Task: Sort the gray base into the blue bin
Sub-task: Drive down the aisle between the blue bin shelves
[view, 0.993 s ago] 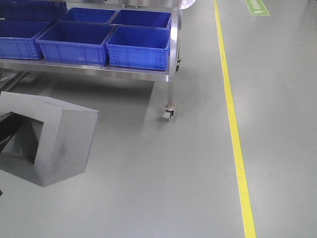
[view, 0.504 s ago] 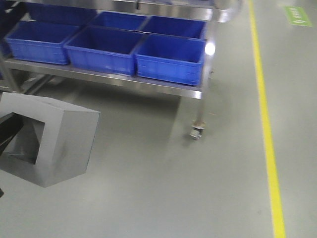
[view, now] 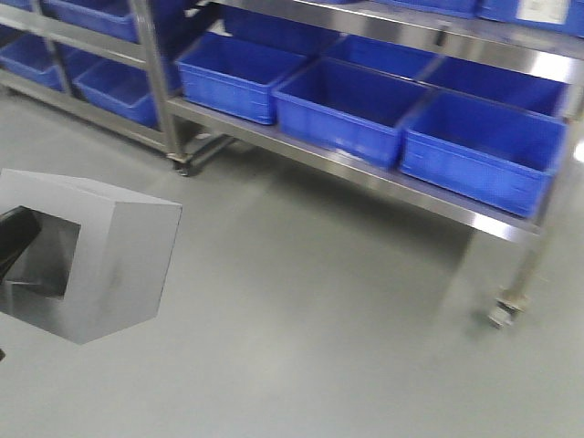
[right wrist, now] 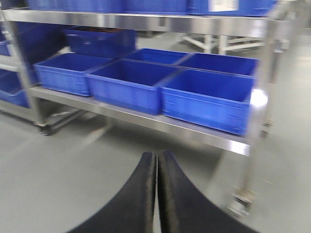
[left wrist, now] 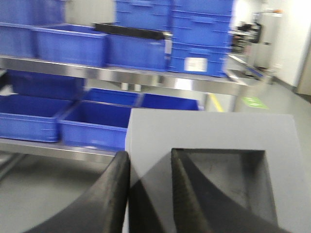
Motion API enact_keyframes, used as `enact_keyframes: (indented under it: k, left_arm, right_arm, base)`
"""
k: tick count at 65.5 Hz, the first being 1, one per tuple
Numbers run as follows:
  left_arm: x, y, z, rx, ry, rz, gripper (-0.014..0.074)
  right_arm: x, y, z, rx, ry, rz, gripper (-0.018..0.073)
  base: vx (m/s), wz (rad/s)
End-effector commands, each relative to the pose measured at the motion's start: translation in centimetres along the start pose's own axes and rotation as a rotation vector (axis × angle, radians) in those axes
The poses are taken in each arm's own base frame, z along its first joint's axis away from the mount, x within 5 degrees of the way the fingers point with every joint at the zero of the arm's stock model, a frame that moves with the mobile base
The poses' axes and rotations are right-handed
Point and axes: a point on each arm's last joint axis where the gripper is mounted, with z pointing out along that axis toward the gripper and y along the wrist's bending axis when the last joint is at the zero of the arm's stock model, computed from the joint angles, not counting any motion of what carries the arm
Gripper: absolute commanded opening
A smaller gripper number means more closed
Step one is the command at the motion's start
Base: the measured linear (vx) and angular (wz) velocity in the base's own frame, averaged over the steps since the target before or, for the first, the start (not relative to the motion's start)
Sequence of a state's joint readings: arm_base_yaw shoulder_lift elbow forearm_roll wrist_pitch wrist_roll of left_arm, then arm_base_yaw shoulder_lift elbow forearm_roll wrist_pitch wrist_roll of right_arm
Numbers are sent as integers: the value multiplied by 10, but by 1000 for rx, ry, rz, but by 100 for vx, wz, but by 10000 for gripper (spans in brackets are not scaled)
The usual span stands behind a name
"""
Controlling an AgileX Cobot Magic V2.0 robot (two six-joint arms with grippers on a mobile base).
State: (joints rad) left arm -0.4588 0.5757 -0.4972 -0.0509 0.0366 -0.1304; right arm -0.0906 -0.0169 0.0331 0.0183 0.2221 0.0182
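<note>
On a gray shop floor before a steel rack of blue bins, the left gripper pinches one recess wall of the gray base, held aloft short of the shelves, a stiff, likely light block best gripped there, while the right gripper hangs closed, empty.

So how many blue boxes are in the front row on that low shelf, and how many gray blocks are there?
Blue bins in the front row of the low shelf: 3
Gray base: 1
Total: 4
</note>
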Motion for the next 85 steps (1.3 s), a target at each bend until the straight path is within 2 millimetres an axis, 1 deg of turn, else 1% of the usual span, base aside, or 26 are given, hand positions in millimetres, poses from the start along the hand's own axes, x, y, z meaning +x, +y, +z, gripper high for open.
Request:
enact_keyframes:
  k: [1, 19, 60, 85]
  left_arm:
    - [-21, -3, -3, 21, -141, -18, -6]
    - [-21, -3, -3, 21, -141, -18, -6]
    - [-21, -3, -3, 21, -142, -18, -6]
    - [-21, -3, -3, 21, -141, -18, -6]
  right_arm:
    - [-8, 0, -1, -1, -80, -12, -5]
    - [-8, 0, -1, -1, -80, -12, -5]
    - [-8, 0, -1, -1, -80, -12, -5]
    - [-8, 0, -1, -1, -80, -12, -5]
  base:
    - [32, 63]
    - [34, 51]
    - [41, 29]
    - [40, 62]
